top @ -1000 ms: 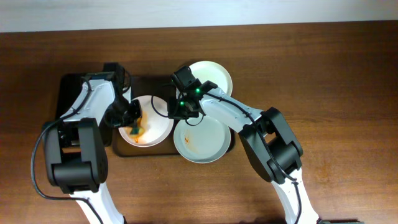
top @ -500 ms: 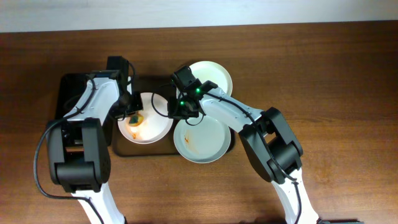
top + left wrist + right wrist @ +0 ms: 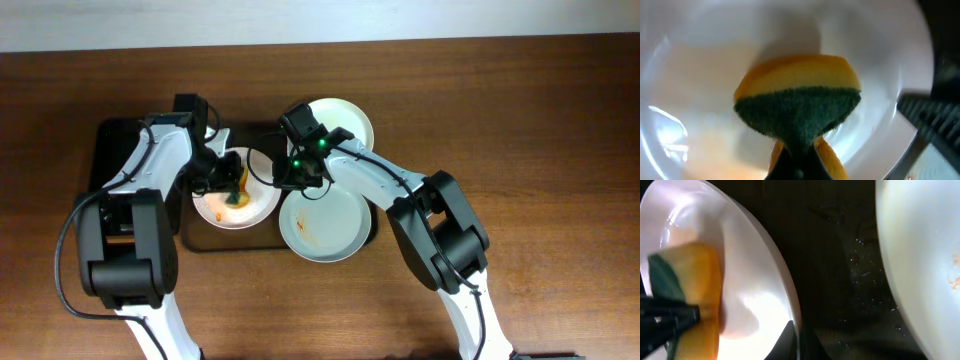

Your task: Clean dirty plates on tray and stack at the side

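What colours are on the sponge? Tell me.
Sponge: orange-yellow with a dark green scrub layer; left wrist view.

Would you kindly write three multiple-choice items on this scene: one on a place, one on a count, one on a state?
1. Where is the sponge? A. in the leftmost plate B. on the bare table C. in the farthest plate
2. How many white plates show? A. two B. three C. four
3. The left gripper is A. open B. shut on the sponge C. out of view
1 A: overhead shows it there. 2 B: three lie overhead. 3 B: its fingers pinch the green side.
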Robot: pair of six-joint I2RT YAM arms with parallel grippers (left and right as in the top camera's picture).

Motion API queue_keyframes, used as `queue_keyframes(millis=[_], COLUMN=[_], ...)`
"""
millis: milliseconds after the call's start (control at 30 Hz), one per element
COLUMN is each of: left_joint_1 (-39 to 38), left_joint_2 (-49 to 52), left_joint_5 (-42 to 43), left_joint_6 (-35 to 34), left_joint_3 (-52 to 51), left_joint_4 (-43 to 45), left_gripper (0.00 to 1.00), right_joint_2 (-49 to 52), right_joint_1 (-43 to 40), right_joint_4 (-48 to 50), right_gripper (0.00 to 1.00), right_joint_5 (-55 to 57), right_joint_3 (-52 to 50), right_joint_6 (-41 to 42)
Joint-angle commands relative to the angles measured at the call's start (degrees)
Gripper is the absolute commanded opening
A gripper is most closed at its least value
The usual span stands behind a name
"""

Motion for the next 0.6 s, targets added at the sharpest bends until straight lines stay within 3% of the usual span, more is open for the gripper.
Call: queue_keyframes(millis=[0,200,433,567], left_joint_1=[0.79,8.7,16.06,16.76], left_joint_2=[0.66,0.31,0.35,0.35], left_joint_5=[-2.93,-2.99,-3.65,-7.13], left_joint_6=[-5.55,-5.25,-5.25,-5.25], left_joint_3=[1.88,21.31,22.03,22.03], left_joint_4=[2.21,-12.68,-13.05,-12.87], left_gripper=[0.01,0.01,0.01,0.01], right_joint_2=[1.95,1.53,-4.79,-10.03], right_joint_1=[-0.42,-0.44,-0.04,3.37], right_joint_4=[-0.42,-0.94,-9.99,-11.1], right_gripper=[0.04,0.04,0.04,0.04], right_joint_5=[-0.92,-0.83,14.47,29.73], right_joint_3=[-0.17,0.44,7.87,11.65], right_joint_6=[-0.79,-2.34,-9.49,-14.69])
